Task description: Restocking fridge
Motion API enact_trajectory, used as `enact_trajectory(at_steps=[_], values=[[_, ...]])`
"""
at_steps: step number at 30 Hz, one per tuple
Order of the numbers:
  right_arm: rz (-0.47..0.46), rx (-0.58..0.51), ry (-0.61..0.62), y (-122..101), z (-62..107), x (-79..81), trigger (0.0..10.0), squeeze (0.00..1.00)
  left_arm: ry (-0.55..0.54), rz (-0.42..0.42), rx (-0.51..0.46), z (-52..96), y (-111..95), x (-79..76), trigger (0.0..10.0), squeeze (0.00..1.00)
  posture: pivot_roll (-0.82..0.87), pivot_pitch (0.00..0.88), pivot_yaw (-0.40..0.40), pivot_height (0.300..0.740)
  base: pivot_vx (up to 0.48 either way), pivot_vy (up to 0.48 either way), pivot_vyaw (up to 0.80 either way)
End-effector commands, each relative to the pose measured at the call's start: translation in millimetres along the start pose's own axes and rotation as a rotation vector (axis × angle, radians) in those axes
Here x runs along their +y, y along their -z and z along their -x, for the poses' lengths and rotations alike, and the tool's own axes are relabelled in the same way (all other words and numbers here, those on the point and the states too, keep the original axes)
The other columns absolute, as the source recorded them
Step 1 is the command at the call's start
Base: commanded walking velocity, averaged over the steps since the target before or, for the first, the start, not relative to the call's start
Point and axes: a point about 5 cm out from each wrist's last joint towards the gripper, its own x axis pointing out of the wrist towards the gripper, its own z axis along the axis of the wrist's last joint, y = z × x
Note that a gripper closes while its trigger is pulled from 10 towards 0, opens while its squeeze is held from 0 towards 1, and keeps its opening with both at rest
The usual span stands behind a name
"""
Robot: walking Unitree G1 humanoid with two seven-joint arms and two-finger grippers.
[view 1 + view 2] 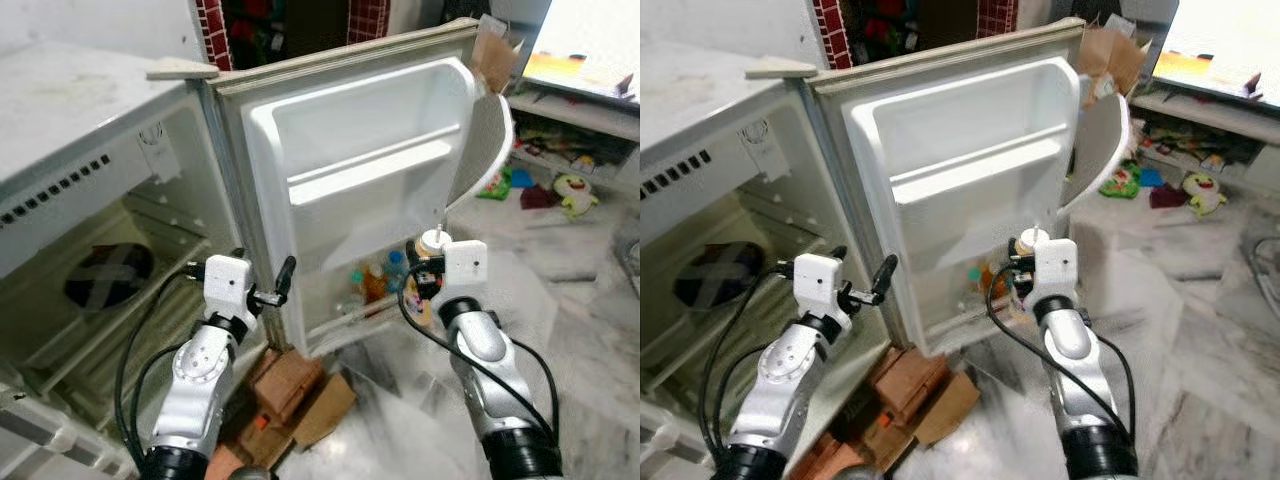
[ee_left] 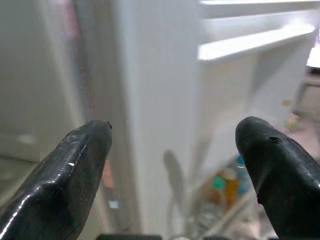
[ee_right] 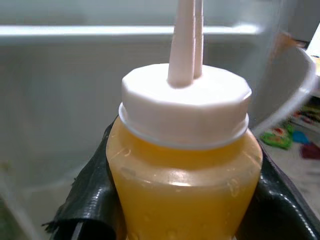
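**Ana:** Right wrist view worries me a bit. The squeeze bottle [image 3: 182, 165] of orange-yellow sauce sits between the black fingers [image 3: 87, 200] by its shoulder only, upright, with its long white nozzle standing above the cap. I reckon that if the right gripper [image 1: 428, 275] goes into the fridge door [image 1: 350, 190] too high, the nozzle could catch the underside of the middle door shelf [image 1: 370, 170] and tip the bottle out of the grasp.

**Ben:** Agreed, and the bottom door rack [image 1: 345, 312] is already crowded. From the head camera there are bottles [image 1: 385, 278] standing in it at about nine o'clock from the gripper, just beside it. Pushing in blind might knock one over or leave no gap to set this one down.

**Ana:** How are the jaws on that side?

**Ben:** Pinched onto the bottle, one on each flank, touching the plastic. The bottle is soft-looking, so a harder squeeze might force sauce up the nozzle.

**Ana:** And the left gripper [image 1: 282, 282]?

**Ben:** Spread wide, holding nothing. Its fingers [image 2: 70, 170] straddle the hinge-side edge of the door, near it, though I cannot tell if either touches. The door edge stands at twelve o'clock between them. A bump there could swing the door and shift the rack away from the bottle
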Motion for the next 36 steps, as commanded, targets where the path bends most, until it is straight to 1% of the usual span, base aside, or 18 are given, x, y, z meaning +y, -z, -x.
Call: enact_trajectory(at_steps=[1, 7, 15, 22, 26, 31, 36], values=[[-0.005, -0.042, -0.034, -11.0, -5.3, 8.5, 10.0, 0.00, -0.034, -0.006, -0.004, -0.1, -2.6, 7.6, 10.0, 0.00, 0.05, 0.004, 0.005, 0.740, 0.281, 0.000, 0.47], [-0.007, -0.038, -0.050, -10.7, -4.8, 8.7, 10.0, 0.00, -0.053, -0.010, 0.001, -0.2, -1.9, 8.2, 10.0, 0.00, 0.05, 0.005, 0.005, 0.740, 0.040, 0.000, 0.00], [-0.013, -0.038, -0.061, -10.3, -3.6, 10.6, 10.0, 0.00, -0.066, -0.008, 0.011, 2.2, 0.6, 7.5, 10.0, 0.00, 0.05, 0.009, 0.004, 0.740, 0.000, 0.000, 0.68], [-0.023, -0.026, -0.029, -8.4, -3.7, 7.0, 10.0, 0.00, -0.070, -0.008, 0.014, 2.2, 0.7, 7.7, 10.0, 0.00, 0.05, 0.012, 0.007, 0.740, 0.000, 0.000, 0.00], [-0.023, 0.003, -0.001, -4.0, -2.7, 3.1, 10.0, 0.00, -0.070, -0.004, 0.017, 2.4, 0.8, 7.9, 10.0, 0.00, 0.05, 0.016, 0.009, 0.740, 0.000, 0.000, 0.00], [-0.031, 0.018, -0.014, -0.8, -0.8, 4.9, 10.0, 0.00, -0.068, -0.001, 0.024, 2.8, 1.8, 6.7, 10.0, 0.00, 0.05, 0.018, 0.011, 0.740, 0.000, 0.000, 0.00], [-0.036, 0.021, -0.017, -0.6, -0.9, 5.8, 10.0, 0.00, -0.066, 0.000, 0.027, 2.5, 2.3, 5.4, 10.0, 0.00, 0.05, 0.018, 0.010, 0.712, 0.000, 0.000, 0.00]])
